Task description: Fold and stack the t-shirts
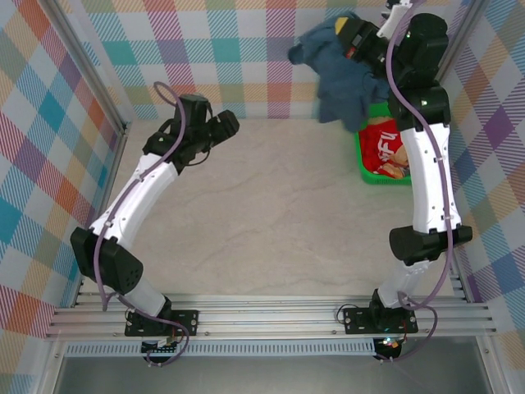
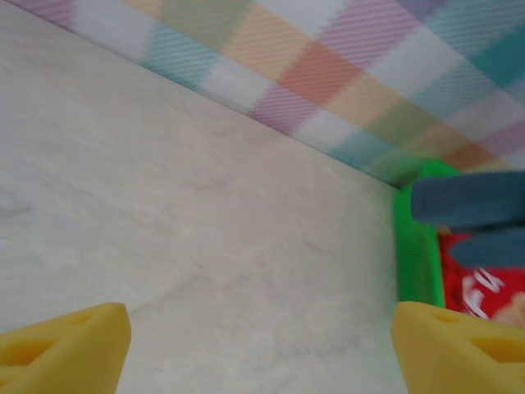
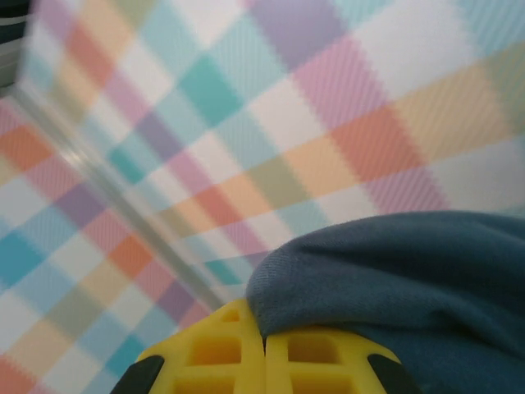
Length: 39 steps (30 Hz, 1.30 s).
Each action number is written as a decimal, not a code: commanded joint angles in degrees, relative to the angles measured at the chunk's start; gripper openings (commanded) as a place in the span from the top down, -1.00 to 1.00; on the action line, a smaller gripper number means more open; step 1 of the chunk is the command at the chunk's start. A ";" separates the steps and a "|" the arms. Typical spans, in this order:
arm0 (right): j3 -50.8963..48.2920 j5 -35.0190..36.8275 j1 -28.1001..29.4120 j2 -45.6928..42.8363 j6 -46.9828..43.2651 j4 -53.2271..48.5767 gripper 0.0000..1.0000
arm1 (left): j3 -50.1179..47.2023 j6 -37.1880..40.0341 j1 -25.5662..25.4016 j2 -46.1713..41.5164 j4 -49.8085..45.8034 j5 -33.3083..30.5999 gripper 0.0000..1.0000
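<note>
My right gripper (image 1: 343, 29) is high at the back right, shut on the slate-blue t-shirt (image 1: 340, 78), which hangs bunched below it over the basket's back-left corner. In the right wrist view the yellow fingers (image 3: 221, 353) meet with the blue t-shirt (image 3: 410, 279) pinched and draped over them. A red t-shirt with white lettering (image 1: 385, 146) lies in the green basket (image 1: 362, 160). My left gripper (image 1: 228, 123) hovers over the table's back left, open with nothing between its yellow fingertips (image 2: 66, 345). The hanging blue t-shirt (image 2: 472, 201) and the red t-shirt (image 2: 484, 283) also appear at the right in the left wrist view.
The pale marbled table (image 1: 271, 213) is walled by plaid panels (image 1: 49, 123) on the left, back and right. The green basket (image 2: 418, 246) stands against the right wall at the back. An aluminium rail (image 1: 271, 316) runs along the near edge.
</note>
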 commanded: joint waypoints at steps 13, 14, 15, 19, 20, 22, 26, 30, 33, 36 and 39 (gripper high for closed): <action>-59.24 -5.22 12.37 -7.86 0.59 -5.65 1.00 | -6.48 -3.64 0.04 -10.37 -11.16 -8.22 -0.65; -61.45 -2.31 11.95 -7.90 0.38 -8.52 0.95 | -7.96 -4.11 0.05 -10.43 -11.45 -6.18 -0.63; -63.46 -0.25 11.21 -8.03 0.34 -11.05 0.86 | -9.72 -4.51 0.05 -10.38 -11.57 -3.68 -0.62; -68.53 1.42 8.91 -10.67 -0.50 -14.42 0.50 | -16.13 -6.59 -0.12 -9.24 -12.68 5.03 -0.58; -69.01 1.97 8.65 -11.49 -1.11 -15.09 0.42 | -17.86 -7.92 -0.13 -8.71 -13.35 6.42 -0.58; -69.67 3.99 8.62 -13.13 -1.92 -16.75 0.35 | -21.41 -11.62 -0.26 -8.14 -12.81 8.88 -0.57; -72.06 6.44 7.87 -14.75 -1.32 -17.43 0.34 | -27.65 -22.70 -2.18 -7.06 -4.40 13.59 -0.55; -73.11 3.23 7.76 -13.41 0.36 -14.25 0.19 | -26.85 -31.25 -6.97 -1.14 1.03 16.83 -0.55; -72.84 1.77 7.74 -12.30 1.88 -12.85 0.10 | -24.28 -33.22 -8.82 3.80 -2.58 15.27 -0.54; -72.35 -0.81 7.74 -9.91 3.55 -13.22 -0.01 | -24.15 -32.86 -8.34 6.79 -1.88 12.45 -0.47; -75.42 -3.85 7.70 -8.68 7.68 -10.25 -0.06 | -23.01 -31.36 -7.39 9.96 0.54 10.81 -0.30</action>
